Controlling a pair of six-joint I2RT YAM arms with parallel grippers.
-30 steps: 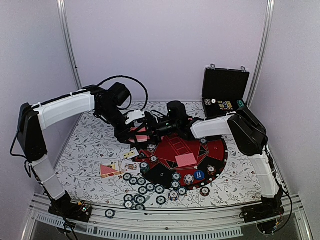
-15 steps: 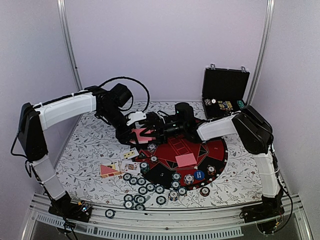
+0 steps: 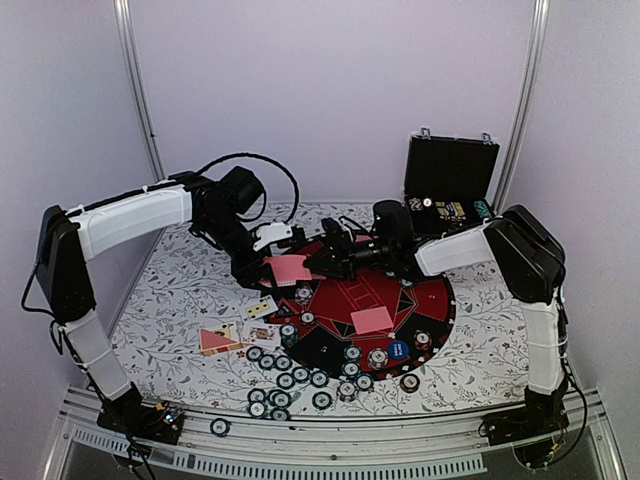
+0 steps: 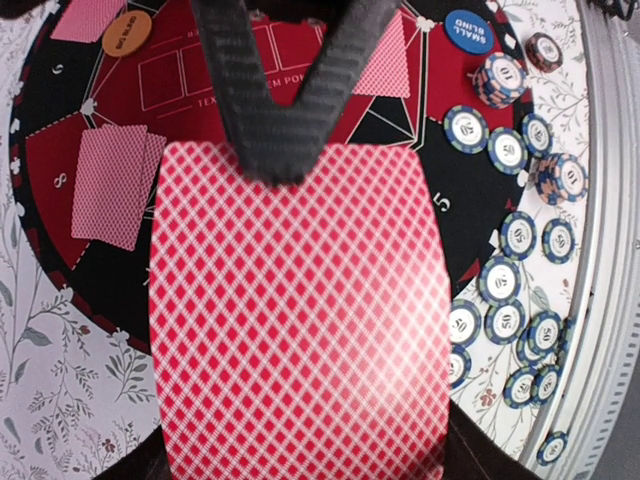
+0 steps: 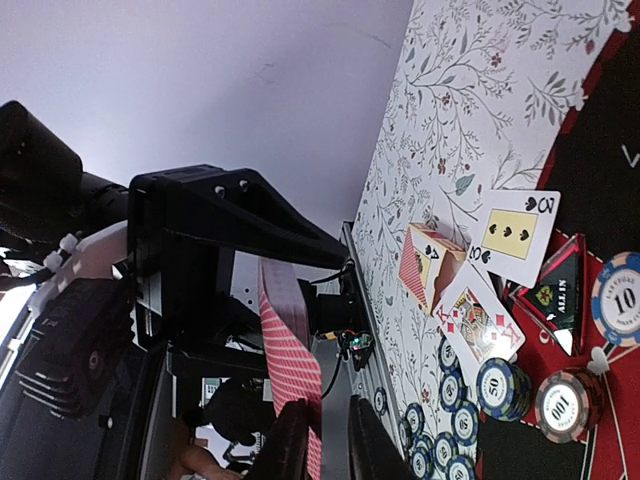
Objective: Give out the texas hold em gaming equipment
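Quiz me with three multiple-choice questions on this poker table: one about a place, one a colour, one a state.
1. The black case stands: A far right, B near left, C near middle.
2. The small blind disc is: A orange, B blue, C green.
3. The left claw is: A open, B shut on nothing, C shut on the red-backed cards.
Answers: A, it stands open at the far right corner; B, its face is blue; C, it pinches the cards.

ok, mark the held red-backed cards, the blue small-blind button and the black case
held red-backed cards (image 4: 300,320), left wrist view, middle of the top card's back
blue small-blind button (image 4: 468,30), left wrist view, centre of its face
black case (image 3: 451,172), top external view, inside of the open lid
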